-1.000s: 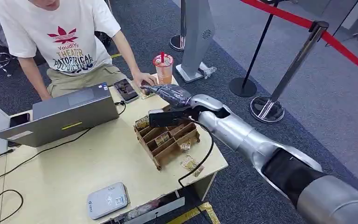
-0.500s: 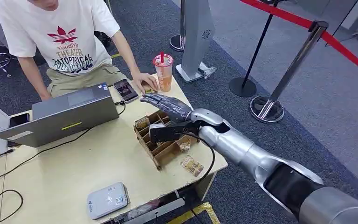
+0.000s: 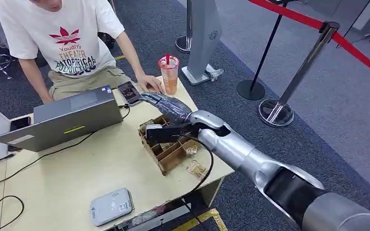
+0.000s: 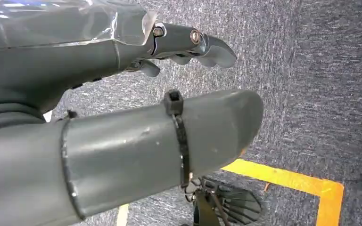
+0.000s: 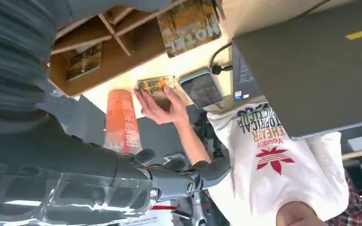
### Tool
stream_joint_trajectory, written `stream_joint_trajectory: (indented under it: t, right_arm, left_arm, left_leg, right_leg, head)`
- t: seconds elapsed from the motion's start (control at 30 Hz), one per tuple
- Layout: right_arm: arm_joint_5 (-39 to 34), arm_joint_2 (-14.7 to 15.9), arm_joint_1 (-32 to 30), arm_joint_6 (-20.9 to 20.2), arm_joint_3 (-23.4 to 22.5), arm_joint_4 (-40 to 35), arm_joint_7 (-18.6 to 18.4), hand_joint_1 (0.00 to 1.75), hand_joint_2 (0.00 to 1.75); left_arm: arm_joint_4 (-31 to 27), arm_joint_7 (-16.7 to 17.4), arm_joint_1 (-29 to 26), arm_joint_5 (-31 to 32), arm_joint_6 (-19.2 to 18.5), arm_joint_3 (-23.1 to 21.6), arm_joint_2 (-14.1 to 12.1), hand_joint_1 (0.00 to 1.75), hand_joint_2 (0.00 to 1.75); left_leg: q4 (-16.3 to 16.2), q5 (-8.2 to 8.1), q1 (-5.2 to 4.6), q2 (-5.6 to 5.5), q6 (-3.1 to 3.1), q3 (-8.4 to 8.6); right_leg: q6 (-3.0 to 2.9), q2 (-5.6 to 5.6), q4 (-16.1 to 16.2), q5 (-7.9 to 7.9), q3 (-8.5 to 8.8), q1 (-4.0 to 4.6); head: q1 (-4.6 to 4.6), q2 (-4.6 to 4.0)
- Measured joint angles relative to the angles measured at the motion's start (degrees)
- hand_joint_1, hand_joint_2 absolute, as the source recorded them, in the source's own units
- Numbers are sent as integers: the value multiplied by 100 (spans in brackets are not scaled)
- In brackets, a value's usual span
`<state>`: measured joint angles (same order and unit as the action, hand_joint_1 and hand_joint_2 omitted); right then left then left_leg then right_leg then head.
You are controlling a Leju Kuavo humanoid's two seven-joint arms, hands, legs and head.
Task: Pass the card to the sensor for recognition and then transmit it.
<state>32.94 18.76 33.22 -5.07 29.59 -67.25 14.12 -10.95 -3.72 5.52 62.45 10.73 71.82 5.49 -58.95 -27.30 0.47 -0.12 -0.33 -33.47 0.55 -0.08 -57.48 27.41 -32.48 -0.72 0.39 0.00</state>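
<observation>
One small picture-printed card (image 3: pixel 150 94) lies flat on the pale wooden tabletop (image 3: pixel 77 168) under the seated person's hand (image 3: pixel 149 83), beside the orange lidded drink cup (image 3: pixel 169 74) and the black smartphone (image 3: pixel 129 92); the right wrist view shows the same card (image 5: pixel 157 85) pinned by that person's fingertips. More cards stand in the brown cardboard compartment box (image 3: pixel 171 139), and a few lie loose beside it.

Your right hand (image 3: pixel 166 105) hovers over the far edge of the box, fingers extended and slightly apart, holding nothing. Your left hand (image 4: pixel 122 47) hangs over the grey carpet with fingers loosely curled in, also holding nothing.

The flat white-grey card sensor (image 3: pixel 111 206) sits at the near tabletop edge, well apart from the hand-over point.

Risks from here, as a judgement:
- The cup stands near your fingers; a sideways sweep could tip it.
- The black cable (image 3: pixel 207 166) draped over the box could drag it when you withdraw.
- Closing on a flat-lying card may trap the person's fingers or slide the card away.
</observation>
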Motion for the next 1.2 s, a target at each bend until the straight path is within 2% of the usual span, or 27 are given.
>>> stream_joint_trajectory:
  t: [0.03,0.2,0.27,0.5,0.53,0.57,0.67,0.77,0.93,0.97,1.1,1.13,1.2]
  right_arm:
    - [15,-48,34,26,0,75,-20,31,175]
    - [131,-247,159,96,2,387,-20,35,175]
    - [186,-313,213,109,2,520,-15,47,175]
    - [218,-457,354,105,15,939,63,61,175]
    - [221,-477,379,103,20,994,79,73,175]
    - [229,-492,408,100,31,1062,83,79,175]
    - [234,-529,464,98,55,1215,96,86,175]
    - [258,-557,505,92,76,1350,114,79,175]
    - [301,-586,567,74,140,1514,149,79,175]
    - [304,-590,580,72,149,1536,149,84,175]
    - [304,-621,634,48,190,1709,170,68,175]
    - [306,-630,650,48,199,1748,175,68,175]
    - [310,-630,676,39,216,1822,188,82,175]
  left_arm:
    - [0,4,1,11,0,0,0,0,0]
    - [0,61,5,15,4,0,0,0,0]
    - [0,63,6,13,4,0,2,0,0]
    - [0,68,7,11,7,0,4,0,0]
    - [0,68,7,11,7,0,4,0,0]
    - [0,70,7,4,9,0,4,0,0]
    - [0,70,5,-4,9,0,4,0,0]
    - [0,70,4,-13,9,0,4,0,0]
    - [0,70,1,-35,11,0,4,0,0]
    - [0,70,2,-39,11,0,4,0,0]
    - [0,68,2,-48,9,0,4,0,0]
    - [0,68,2,-48,9,0,4,0,0]
    - [0,68,3,-48,9,0,4,0,0]
  left_leg:
    - [0,0,0,0,0,0]
    - [0,0,0,0,0,0]
    - [0,0,0,-1,0,-1]
    - [0,0,0,-1,0,-1]
    - [0,0,0,-1,0,-1]
    - [0,0,0,-1,0,0]
    - [0,0,0,-1,0,0]
    - [0,0,0,-1,0,-1]
    - [0,0,0,-1,0,-1]
    - [0,0,0,-1,0,-1]
    - [0,0,0,-1,0,-1]
    - [0,0,0,-1,0,-1]
    - [0,0,0,-1,0,0]
  right_leg:
    - [0,0,0,0,0,0]
    - [0,0,0,0,0,0]
    - [0,0,0,0,0,0]
    - [0,-1,0,0,0,0]
    - [0,-1,0,0,0,0]
    - [0,0,0,0,0,0]
    - [0,-1,0,0,0,0]
    - [0,-1,0,0,0,0]
    - [0,-1,0,0,0,0]
    - [0,-1,0,0,0,0]
    - [0,-1,0,0,0,0]
    - [0,-1,0,0,0,0]
    - [0,-1,0,0,0,0]
  head:
    - [0,0]
    - [0,0]
    - [0,0]
    - [0,0]
    - [0,0]
    - [0,0]
    - [0,0]
    - [0,0]
    - [0,0]
    - [0,0]
    - [0,0]
    - [0,0]
    - [0,0]
